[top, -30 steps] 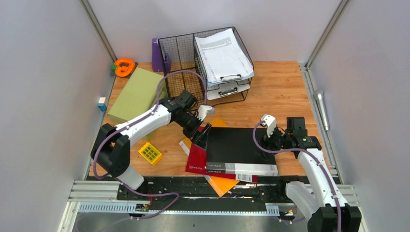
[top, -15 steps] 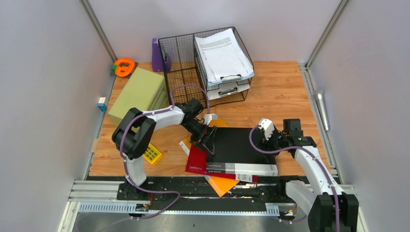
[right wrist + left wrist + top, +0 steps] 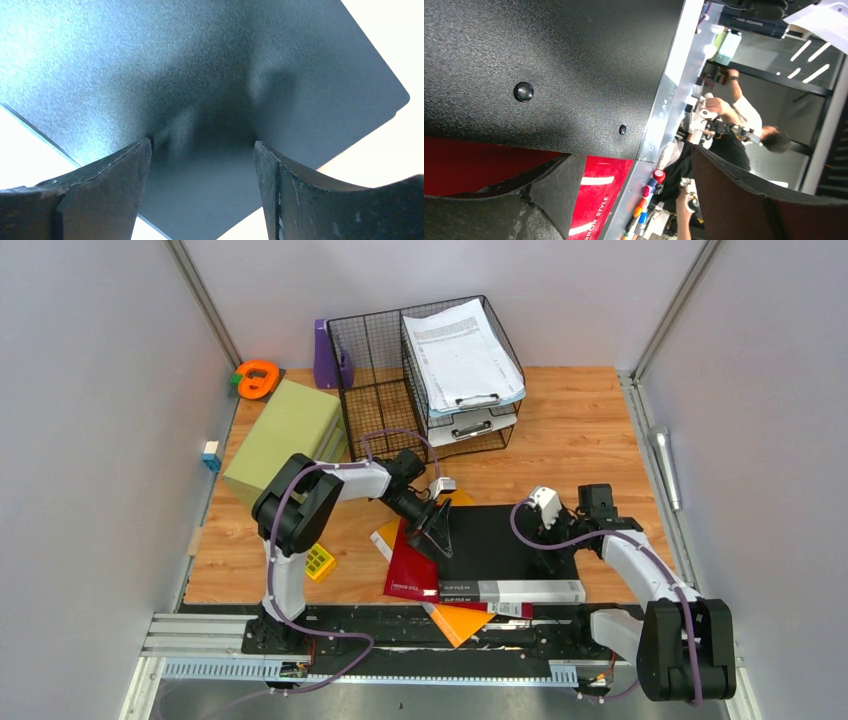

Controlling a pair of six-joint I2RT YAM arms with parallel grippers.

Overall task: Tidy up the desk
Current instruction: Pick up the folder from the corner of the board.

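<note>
From my seat the surface (image 3: 585,430) fills the space between the grey walls, with both arm bases at its near edge. Closest to that edge, near its middle, an orange folder (image 3: 455,621) pokes out from under a pile. Above it lie a red folder (image 3: 409,568) and, topmost, a black folder (image 3: 497,540) whose white spine faces the near edge. My right claw (image 3: 202,145) is down over the right part of the black cover, its fingers (image 3: 110,175) spread well apart and nothing caught between them; I cannot tell whether the tips touch the cover. My left claw (image 3: 634,157) sits at the left edge of the same folder, where black meets red. It too is spread wide and gripping nothing. Left of the pile a small yellow grid block (image 3: 319,563) peeks out beside the left arm. Further back, by the left edge, rests an olive-green box (image 3: 285,433). Just beside it, toward the far edge, stands a black wire basket (image 3: 372,380), with a wire tray of printed papers (image 3: 461,350) touching its right side. A purple holder (image 3: 325,355) stands behind the basket's left corner. An orange tape dispenser (image 3: 258,378) lies in the far left corner.
</note>
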